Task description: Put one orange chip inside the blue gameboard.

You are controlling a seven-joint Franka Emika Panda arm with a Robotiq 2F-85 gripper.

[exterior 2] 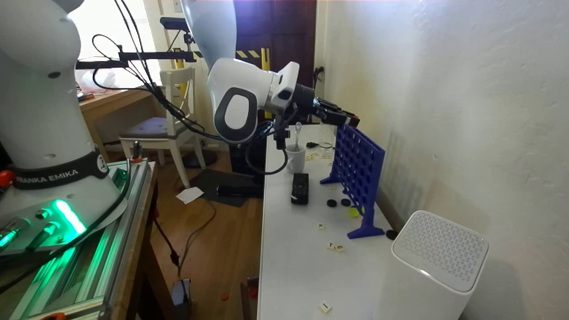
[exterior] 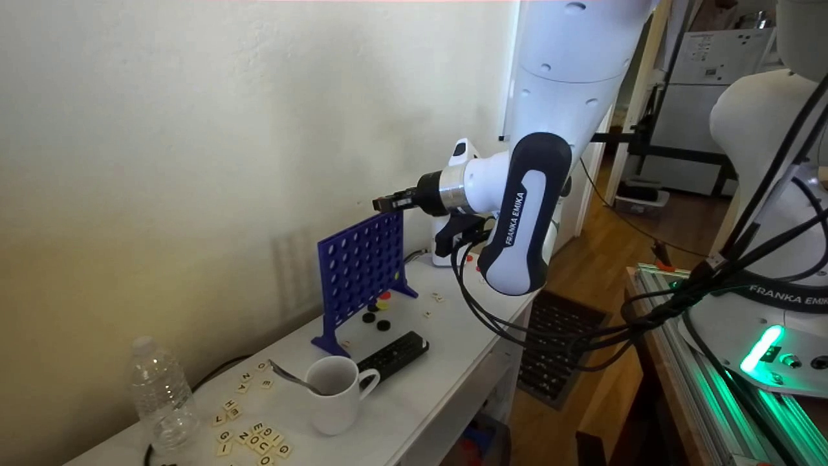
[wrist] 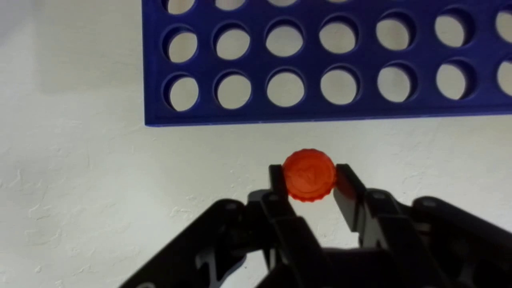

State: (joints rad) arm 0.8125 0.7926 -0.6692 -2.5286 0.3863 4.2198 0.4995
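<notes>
The blue gameboard (exterior: pixel 352 268) stands upright on the white table near the wall, and it also shows in an exterior view (exterior 2: pixel 361 164) and in the wrist view (wrist: pixel 256 115). My gripper (wrist: pixel 310 176) is shut on an orange chip (wrist: pixel 308 175), held by its rim between the two fingertips. The chip's round face is toward the wrist camera. In both exterior views the gripper (exterior: pixel 387 202) (exterior 2: pixel 349 118) is at the gameboard's top edge, near one end. In the wrist view the chip is apart from the board's edge. Whether it is directly over a slot I cannot tell.
Black chips (exterior: pixel 383 325) and a yellow chip (exterior 2: pixel 354 212) lie by the board's foot. A black remote (exterior: pixel 394 356), a white mug (exterior: pixel 333 398) with a spoon, a bottle (exterior: pixel 162 401) and letter tiles share the table. A white box (exterior 2: pixel 440 253) stands beyond one end of the board.
</notes>
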